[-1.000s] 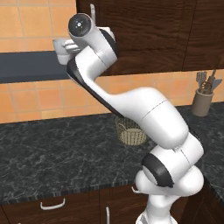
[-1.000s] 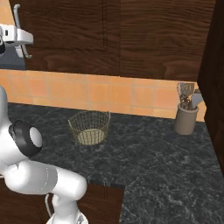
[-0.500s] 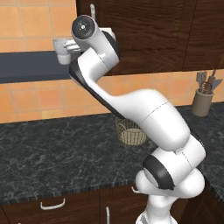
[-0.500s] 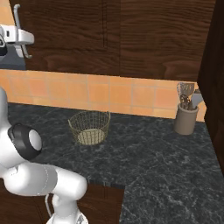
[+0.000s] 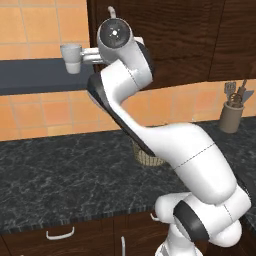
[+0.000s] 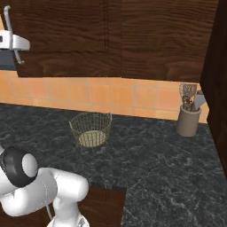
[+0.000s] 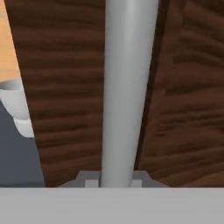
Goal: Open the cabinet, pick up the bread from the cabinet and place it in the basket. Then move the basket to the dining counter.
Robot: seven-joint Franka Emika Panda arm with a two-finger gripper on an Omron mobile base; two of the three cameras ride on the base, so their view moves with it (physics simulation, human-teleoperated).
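Your pincer (image 7: pixel 112 183) is clenched on the silver bar handle (image 7: pixel 127 87) of the cabinet (image 6: pixel 133 40); in the hand view the bar runs straight up from between the finger tips, and the dark wood door sits directly behind it. The door reads as slightly open: its lower edge has swung out in both base views.

The basket (image 6: pixel 91 129) stands well below the pincer and off to its side, upright on the black counter (image 6: pixel 155 155), with nothing in it. In the left base view the arm covers most of it. You cannot see the bread; it is presumably behind the slightly open door. A utensil crock (image 6: pixel 188 119) stands far along the counter from the pincer, and a pale cup (image 5: pixel 71 51) stands just beside the hand, on the grey shelf.

Judged stage: opening the cabinet, grip made, pull begun.

Risks from here:
- The bar is round and smooth. If you pull straight back while the door swings on its hinge, the fingers may slide along or off it.
- The grip appears low on the bar, so the pull may twist the hand
- The arm is folded high and close to the cabinet face; the swinging door could meet the wrist or elbow
- A fast pull could shift whatever lies inside, bread included
- The cup beside the hand could be struck in a sideways move
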